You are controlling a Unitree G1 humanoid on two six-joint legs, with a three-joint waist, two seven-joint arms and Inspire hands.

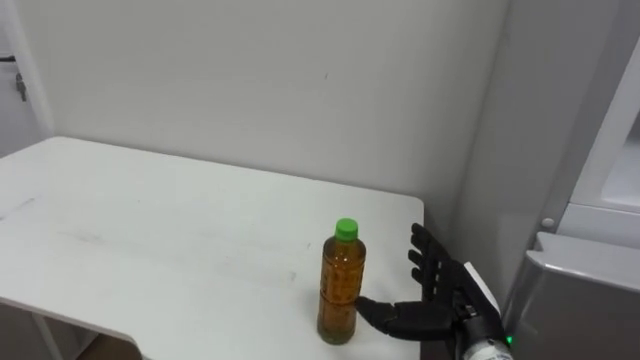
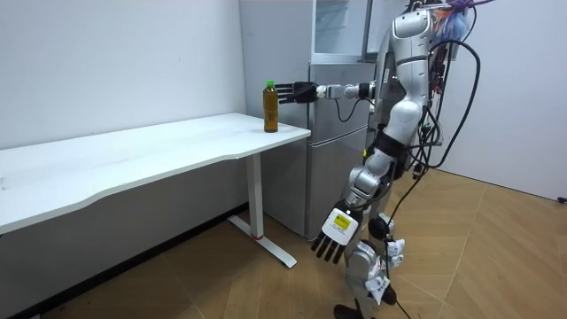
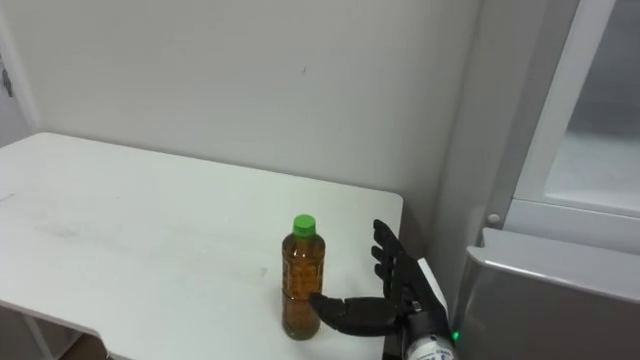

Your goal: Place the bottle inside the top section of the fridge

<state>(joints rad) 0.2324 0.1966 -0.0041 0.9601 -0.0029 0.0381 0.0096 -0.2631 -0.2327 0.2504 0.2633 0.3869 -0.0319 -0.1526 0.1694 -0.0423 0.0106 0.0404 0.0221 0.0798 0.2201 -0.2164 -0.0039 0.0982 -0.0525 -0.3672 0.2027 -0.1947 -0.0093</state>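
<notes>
Black fingers on my right hand point(image 1: 440, 298) are spread straight and open in the lower right of the left eye view, holding nothing. The thumb reaches toward the bottle point(image 1: 341, 283), which sits just beside the hand at lower centre. The thumb tip may be touching its lower side, but I can't be sure from here. The bottle stands upright on the white table point(image 1: 150, 230) near the table's right end, long axis vertical, green cap up, amber liquid inside. In the room view my left hand point(image 2: 334, 232) hangs low at centre frame, fingers straight. The grey fridge point(image 2: 341, 133) stands just past the table's end. I count one bottle, one table, one fridge.
</notes>
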